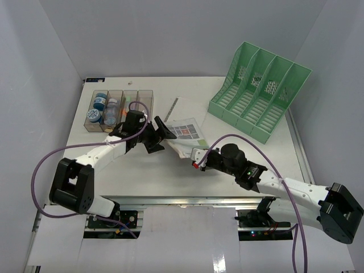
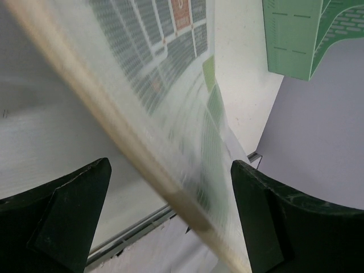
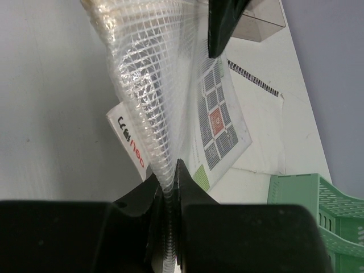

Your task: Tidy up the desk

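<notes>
Desk [image 1: 136, 170]: big white top, fills the mid of the top view, metal rail along its lower edge, both arms reaching in from the bottom.

R claw [image 1: 195, 155] sits just right of centre, clenched tight on the edge of a clear mesh-reinforced pouch [image 3: 145, 74]. In the R wrist view the fingers [image 3: 193, 199] pinch the pouch at bottom centre and it rises from there to the top of frame.

L claw [image 1: 161, 135] is just left of centre, released, jaws spread wide. In the L wrist view the pouch's blurred edge runs diagonally btwn the two dark fingers [image 2: 74, 216], neither visibly on it.

Printed sheet [image 3: 219, 122] w/ grey grid blocks, a red patch and a green corner shows next to the pouch; inside it or lying under it, can't tell. White card [image 3: 132, 145] w/ black and red lettering is near the R claw tips.

Green 4-slot file rack [image 1: 259, 94] at upper right, near the desk's far right corner. Smoky clear tray [image 1: 147, 95] at upper left w/ small blue-capped bottles [image 1: 100, 103] in its left slots.
</notes>
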You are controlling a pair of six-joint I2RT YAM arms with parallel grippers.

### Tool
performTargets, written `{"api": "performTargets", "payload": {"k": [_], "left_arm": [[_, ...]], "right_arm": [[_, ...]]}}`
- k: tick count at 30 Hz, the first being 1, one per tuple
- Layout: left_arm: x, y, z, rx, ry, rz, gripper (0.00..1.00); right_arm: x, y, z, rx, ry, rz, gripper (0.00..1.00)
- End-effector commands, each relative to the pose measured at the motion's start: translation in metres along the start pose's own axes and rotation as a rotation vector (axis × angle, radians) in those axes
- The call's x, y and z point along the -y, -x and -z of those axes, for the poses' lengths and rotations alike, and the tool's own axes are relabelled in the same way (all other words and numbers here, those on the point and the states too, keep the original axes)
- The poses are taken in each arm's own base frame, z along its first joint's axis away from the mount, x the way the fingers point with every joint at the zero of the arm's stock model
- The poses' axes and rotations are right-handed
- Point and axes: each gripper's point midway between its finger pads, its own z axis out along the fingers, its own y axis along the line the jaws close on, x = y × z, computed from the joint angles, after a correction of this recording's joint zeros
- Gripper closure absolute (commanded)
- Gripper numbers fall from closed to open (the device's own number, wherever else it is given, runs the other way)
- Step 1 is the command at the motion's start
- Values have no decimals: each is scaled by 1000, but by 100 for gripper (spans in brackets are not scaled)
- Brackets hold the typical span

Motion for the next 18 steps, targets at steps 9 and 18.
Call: {"api": "performTargets", "payload": {"k": [9,18], "left_arm": [[34,26,-27,-63,-45,63,35],[56,27,-20,-86,-109,43,100]], "right_arm": [[22,48,10,133,-16,34,92],[19,48,15,140,0,55,90]]}}
